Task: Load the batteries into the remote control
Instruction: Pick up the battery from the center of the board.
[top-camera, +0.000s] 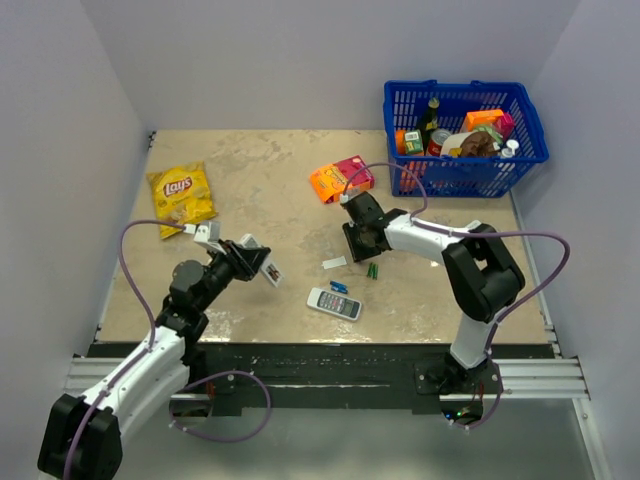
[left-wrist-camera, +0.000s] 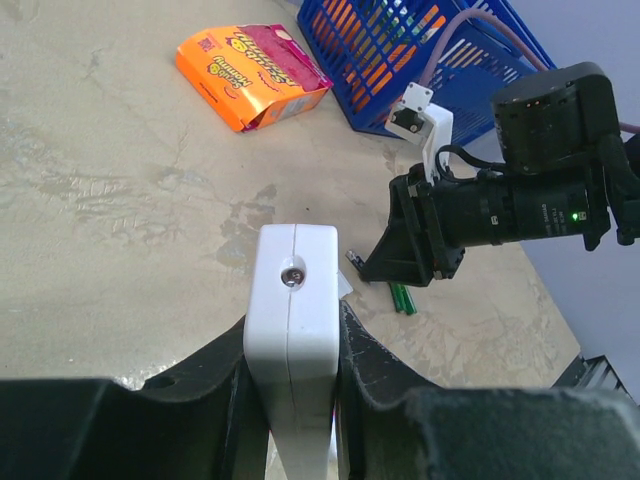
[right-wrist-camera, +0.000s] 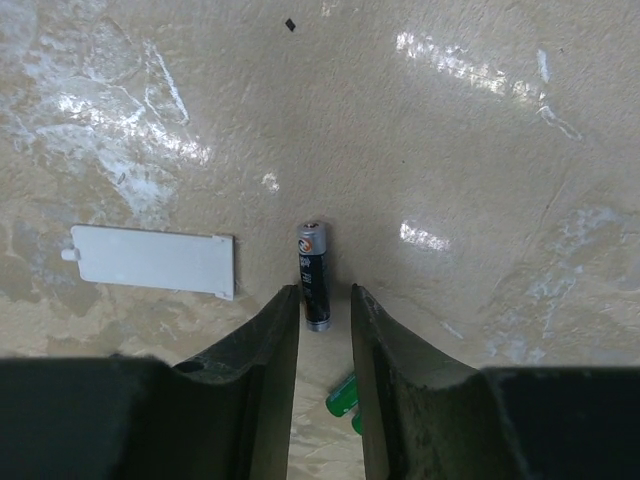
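Observation:
My left gripper (left-wrist-camera: 295, 335) is shut on the slim white remote control (left-wrist-camera: 293, 300), held end-on above the table, its tip with a small round lens facing away; both also show in the top view, the gripper (top-camera: 252, 260) and the remote control (top-camera: 271, 272). My right gripper (right-wrist-camera: 325, 312) is open and low over the table. Its jaws stand either side of the near end of one dark battery (right-wrist-camera: 314, 272) with silvery ends, lying flat. A gap shows on the battery's right side. Two green batteries are also in view.
A white battery cover (right-wrist-camera: 150, 261) lies left of the battery. A green pair (right-wrist-camera: 343, 397) lies under my right jaws. A small blue item (top-camera: 339, 287) and a white display remote (top-camera: 333, 303) lie near the front. An orange box (top-camera: 341, 178), a Lays bag (top-camera: 181, 193) and a blue basket (top-camera: 520, 152) lie farther back.

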